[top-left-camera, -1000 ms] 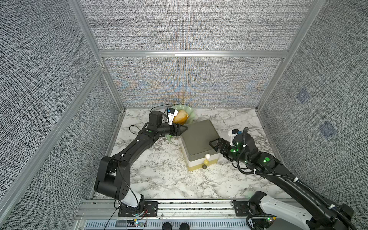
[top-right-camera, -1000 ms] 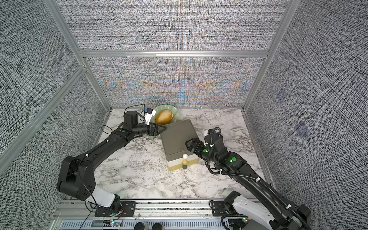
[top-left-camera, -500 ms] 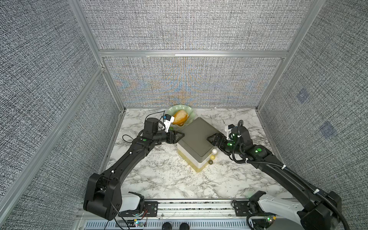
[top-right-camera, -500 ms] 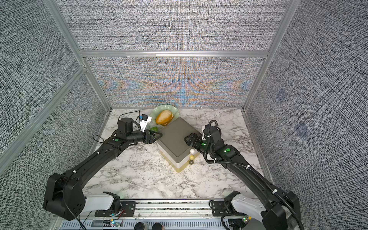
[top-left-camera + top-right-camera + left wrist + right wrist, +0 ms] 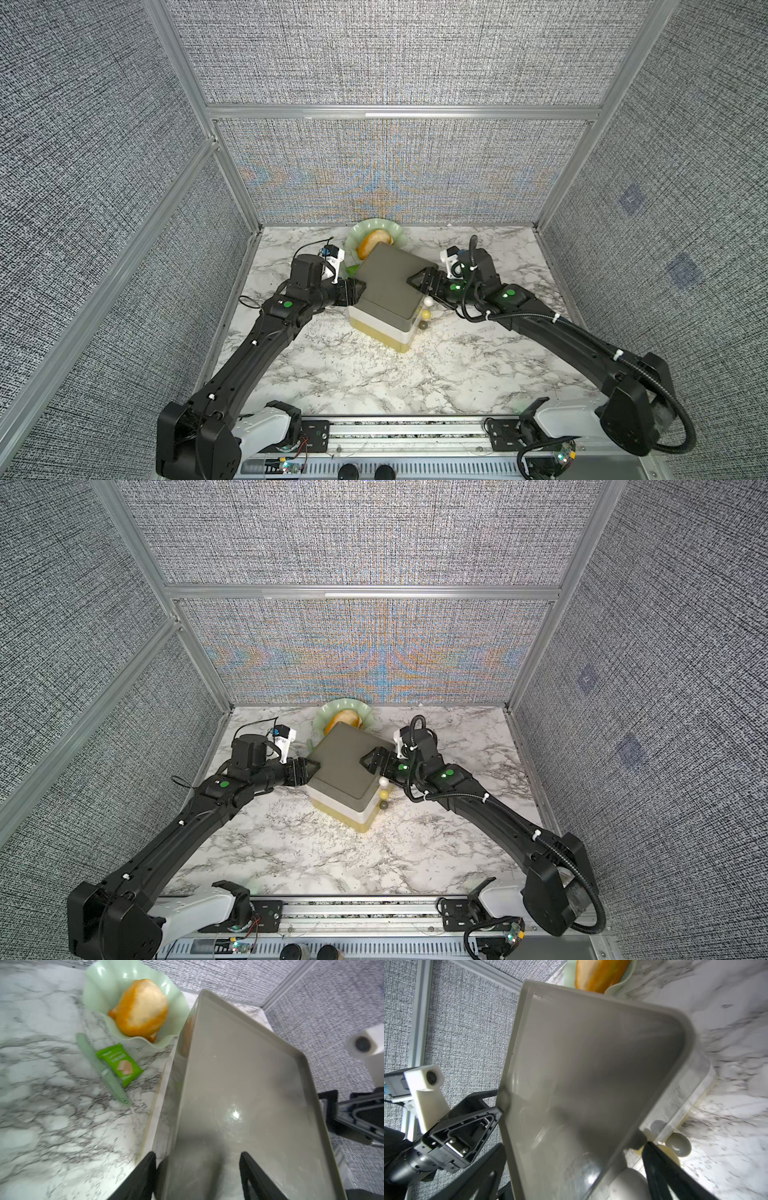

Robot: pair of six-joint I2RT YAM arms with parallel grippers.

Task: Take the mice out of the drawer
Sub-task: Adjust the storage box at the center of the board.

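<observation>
Against the drawer unit (image 5: pixel 390 282), left claw (image 5: pixel 362 288) outstretched

On marble table (image 5: pixel 332 374): drawer unit (image 5: pixel 390 282), bowl (image 5: pixel 356 240).

The left arm (image 5: pixel 266 345) and the right arm (image 5: pixel 573 343) were black, with green lights (image 5: pixel 286 304). The left gripper (image 5: pixel 361 287) and the right gripper (image 5: pixel 419 289) had black, pointy, triangle fingers (image 5: pixel 251 1176). White ties (image 5: pixel 619 354) held a bumpy black cable (image 5: pixel 690 432). Each wrist carried a white camera block (image 5: pixel 334 259). The bases (image 5: pixel 266 428) were white.
</observation>
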